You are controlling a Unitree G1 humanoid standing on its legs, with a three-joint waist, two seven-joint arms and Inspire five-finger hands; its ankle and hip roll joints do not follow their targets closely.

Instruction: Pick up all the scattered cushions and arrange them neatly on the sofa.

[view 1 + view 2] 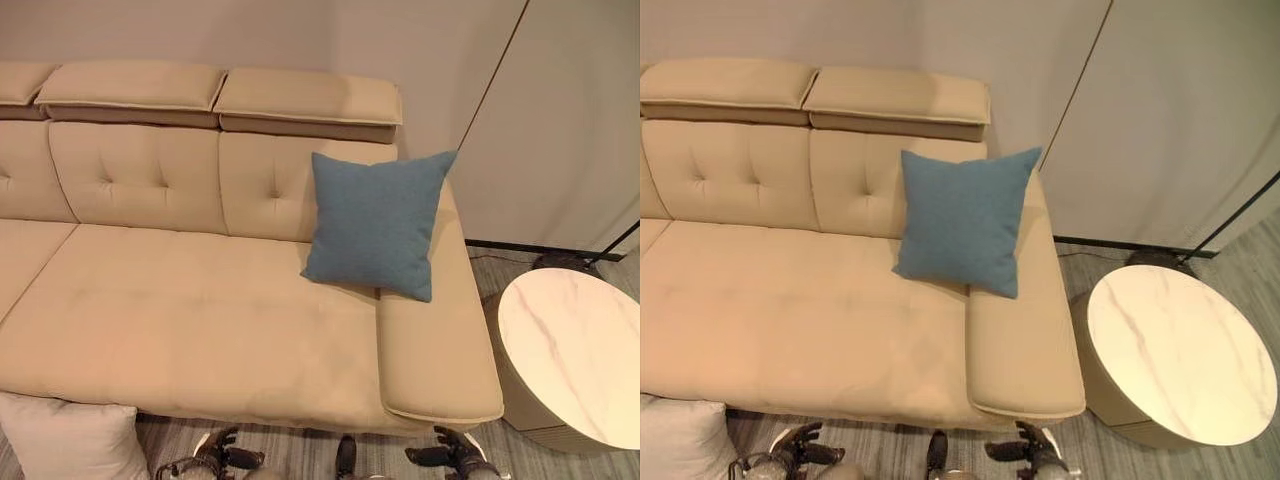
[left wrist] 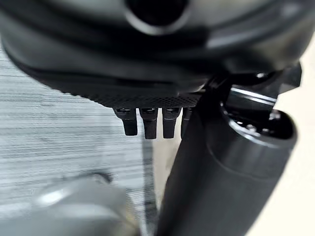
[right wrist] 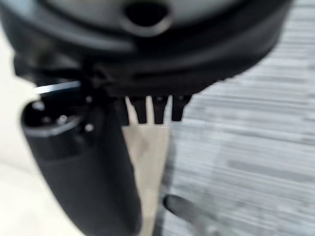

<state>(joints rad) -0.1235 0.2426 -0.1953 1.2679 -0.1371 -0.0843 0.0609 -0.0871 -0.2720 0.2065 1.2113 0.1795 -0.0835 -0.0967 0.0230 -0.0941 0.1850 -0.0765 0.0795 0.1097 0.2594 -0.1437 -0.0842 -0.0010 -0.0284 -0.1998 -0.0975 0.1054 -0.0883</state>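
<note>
A blue cushion [image 1: 375, 222] leans upright against the backrest at the right end of the beige sofa [image 1: 200, 320], beside its armrest. A white cushion [image 1: 70, 440] lies on the floor in front of the sofa. My left hand [image 1: 222, 455] hangs low in front of the sofa's base, fingers straight and holding nothing, as the left wrist view shows with fingertips [image 2: 150, 123] above the grey floor. My right hand [image 1: 450, 455] hangs below the armrest, likewise open, its fingers [image 3: 158, 109] straight over the floor.
A round marble-topped side table [image 1: 575, 350] stands right of the sofa. A thin black floor-lamp pole and base [image 1: 565, 262] stand behind it. The sofa seat left of the blue cushion is bare. Grey striped carpet covers the floor.
</note>
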